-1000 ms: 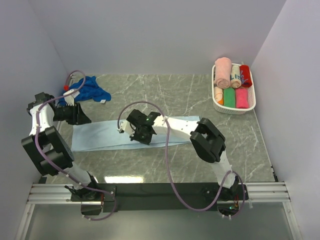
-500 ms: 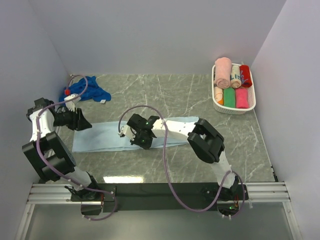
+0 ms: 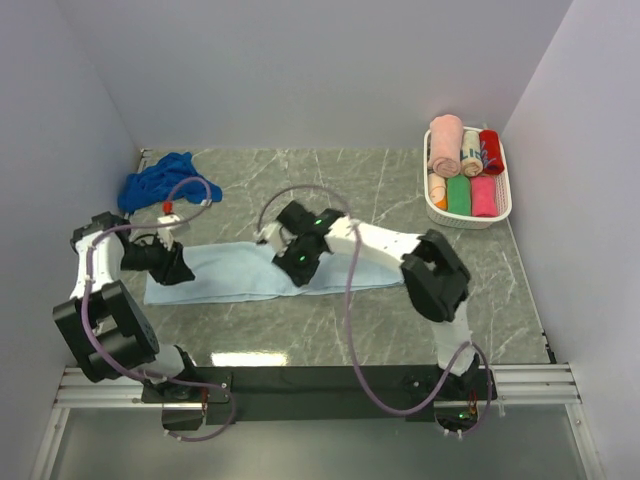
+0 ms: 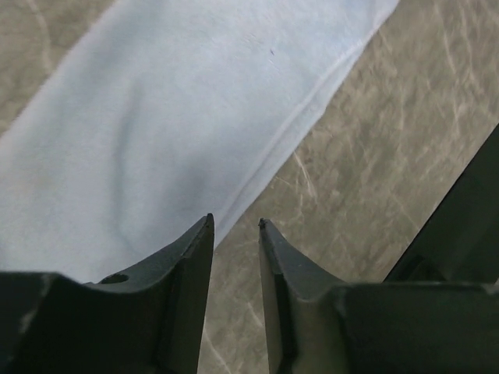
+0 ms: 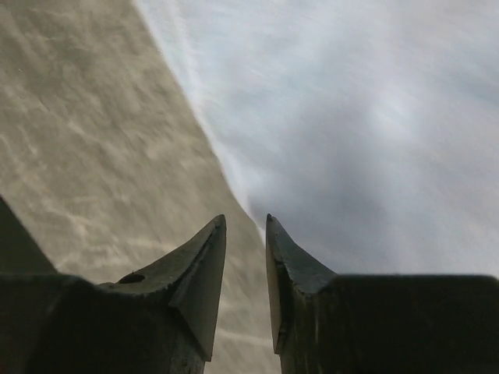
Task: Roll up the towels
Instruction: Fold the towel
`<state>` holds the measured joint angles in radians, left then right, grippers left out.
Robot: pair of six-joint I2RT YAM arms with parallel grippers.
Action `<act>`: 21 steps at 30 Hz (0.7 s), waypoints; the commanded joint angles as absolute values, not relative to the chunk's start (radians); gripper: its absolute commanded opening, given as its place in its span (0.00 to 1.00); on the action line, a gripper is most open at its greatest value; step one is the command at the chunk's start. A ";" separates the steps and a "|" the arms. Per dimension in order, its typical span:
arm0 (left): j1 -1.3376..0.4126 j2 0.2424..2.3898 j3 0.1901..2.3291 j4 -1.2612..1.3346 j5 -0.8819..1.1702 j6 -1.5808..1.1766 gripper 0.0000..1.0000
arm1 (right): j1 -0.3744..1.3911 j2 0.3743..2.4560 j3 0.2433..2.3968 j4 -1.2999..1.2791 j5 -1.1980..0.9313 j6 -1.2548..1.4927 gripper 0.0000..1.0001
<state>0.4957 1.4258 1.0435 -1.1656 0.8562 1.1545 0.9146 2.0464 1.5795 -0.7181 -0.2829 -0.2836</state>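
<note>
The pale blue towel [image 3: 225, 272] lies flat as a long strip across the middle of the table. My left gripper [image 3: 176, 268] hovers over its left end. In the left wrist view the jaws [image 4: 234, 222] stand a narrow gap apart with nothing between them, above the towel's near edge [image 4: 156, 117]. My right gripper [image 3: 299, 262] is over the towel's middle. In the right wrist view its jaws [image 5: 245, 218] are also slightly apart and empty, over the towel's edge [image 5: 374, 117]. The royal blue towel [image 3: 160, 180] lies crumpled at the back left.
A white basket [image 3: 466, 221] at the back right holds rolled pink, green and red towels. Grey walls close in the table on three sides. The marble tabletop [image 3: 330, 180] shows behind the strip.
My left gripper has moved nearer and rightward onto the towel's left end. My right gripper has shifted slightly back and right over the towel's middle. The towel lies the same.
</note>
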 commanded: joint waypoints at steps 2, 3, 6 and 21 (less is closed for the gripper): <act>0.416 1.341 0.950 -1.096 0.795 1.236 0.34 | 0.755 1.893 1.533 -0.720 -0.397 -0.227 0.34; 0.360 1.306 0.930 -1.057 0.773 1.214 0.32 | 0.711 1.896 1.526 -0.709 -0.388 -0.224 0.34; 0.202 1.234 0.842 -0.873 0.663 1.108 0.29 | 0.661 1.962 1.564 -0.745 -0.338 -0.204 0.29; -0.221 1.324 0.739 -0.604 0.416 0.923 0.40 | 0.577 2.105 1.565 -0.756 -0.192 -0.089 0.26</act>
